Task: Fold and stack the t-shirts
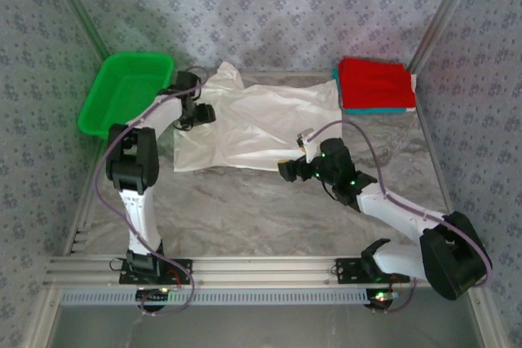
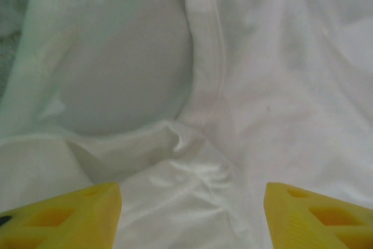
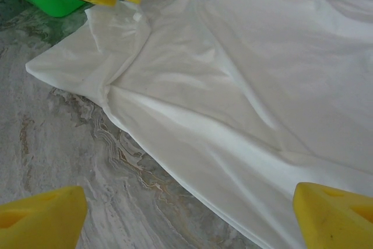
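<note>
The left arm rises from its base at the near edge and reaches forward to the left end of the white t-shirt (image 1: pixel 253 124), its wrist bent down. The left gripper (image 2: pixel 192 217) is poised over the shirt's collar (image 2: pixel 210 56), yellow fingers (image 2: pixel 64 217) spread wide apart and closed on nothing. From the wrist view you can't tell whether the tips actually touch the cloth. The right arm swings out to the right side of the table (image 1: pixel 269 218), elbows back, and brings its forearm in toward the middle. The right gripper (image 3: pixel 190 217) hovers by the shirt's near edge, jaws likewise spread wide, with bare table and the edge of the cloth between them. At the far left stands the green plastic basket (image 1: pixel 126 91), flat on the table by the frame, with just its own green floor and walls showing inside. The white shirt lies spread across the middle of the table, plain side up, thin and soft, with long shallow creases and a ribbed curve at the neckline. One corner is rumpled near the basket. In the far right corner a red shirt (image 1: pixel 375 83) is folded into a neat square on top of a teal shirt (image 1: pixel 379 110), of which only a thin edge peeks out. The tabletop is smooth, with grey marble veining.
</note>
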{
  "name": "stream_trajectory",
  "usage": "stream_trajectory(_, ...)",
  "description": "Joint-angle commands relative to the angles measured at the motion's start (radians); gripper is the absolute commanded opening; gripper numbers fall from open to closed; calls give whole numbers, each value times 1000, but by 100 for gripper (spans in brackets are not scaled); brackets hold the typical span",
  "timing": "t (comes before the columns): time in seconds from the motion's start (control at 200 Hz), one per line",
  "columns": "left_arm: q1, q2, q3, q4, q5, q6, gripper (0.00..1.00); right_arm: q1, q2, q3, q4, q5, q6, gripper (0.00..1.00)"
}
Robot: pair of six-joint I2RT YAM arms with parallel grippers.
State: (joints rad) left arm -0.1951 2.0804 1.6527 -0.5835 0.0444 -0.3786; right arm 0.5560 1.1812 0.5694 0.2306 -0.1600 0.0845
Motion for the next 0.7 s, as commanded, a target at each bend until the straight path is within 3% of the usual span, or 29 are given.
stream_trajectory(0.0, 10, 47, 80, -38, -24, 33, 66, -20, -35, 10, -14, 29, -23, 94)
stream_trajectory(0.14, 10, 118, 155, -44, 15, 47, 60, -41, -42, 8, -3, 40, -23, 94)
stream_trajectory(0.22, 4, 150, 176, -52, 12, 48, 57, -64, -32, 20, -16, 116, 15, 94)
stream_trajectory(0.365, 5, 186, 179, -42, 26, 37, 56, -211, -14, 32, -34, 105, 185, 93)
stream_trajectory(0.485, 5, 208, 193, -45, 39, 31, 43, -293, -10, 20, -22, 80, 239, 93)
stream_trajectory(0.575, 3, 205, 193, -45, 45, 29, 23, -306, -13, 32, -48, 88, 227, 93)
stream_trajectory(0.625, 3, 196, 194, -50, 41, 27, 20, -310, -12, 37, -60, 87, 221, 93)
stream_trajectory(0.7, 2, 171, 186, -49, 35, 24, 2, -314, -11, 40, -63, 83, 221, 93)
